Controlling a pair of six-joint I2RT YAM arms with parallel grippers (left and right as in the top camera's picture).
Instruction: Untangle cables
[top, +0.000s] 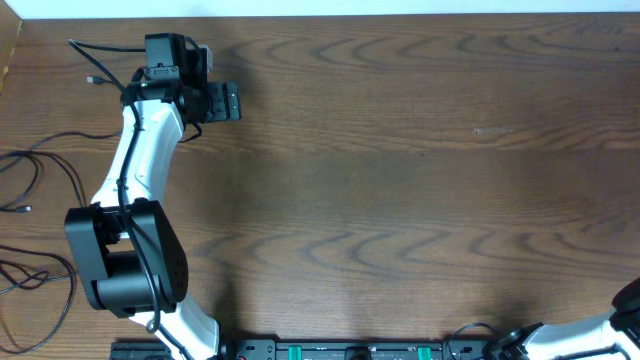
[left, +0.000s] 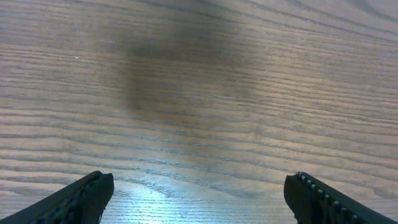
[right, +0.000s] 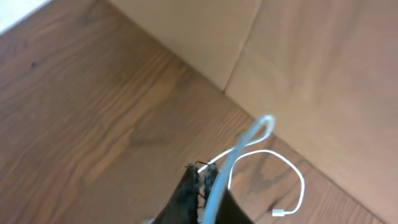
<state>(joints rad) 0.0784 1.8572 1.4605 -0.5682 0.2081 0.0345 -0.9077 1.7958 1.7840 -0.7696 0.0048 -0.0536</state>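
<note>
Thin black cables (top: 45, 165) lie in loose loops at the table's left edge, with more black cable (top: 30, 275) lower down on the left. My left gripper (top: 222, 101) is at the far left of the table, to the right of those cables. In the left wrist view it (left: 199, 186) is open and empty over bare wood. My right gripper (right: 202, 169) is shut on the white cable (right: 292, 168). The cable loops out to the right of the jaws and its small plug end (right: 283, 213) hangs above the wood. The overhead view shows only a small part of the right arm (top: 590, 335), at the bottom right corner.
The wooden table (top: 400, 180) fills the overhead view. In the right wrist view a pale wall or board (right: 298, 68) stands close behind the table's edge. The left arm's base (top: 242, 349) sits at the front left, beside the black cables.
</note>
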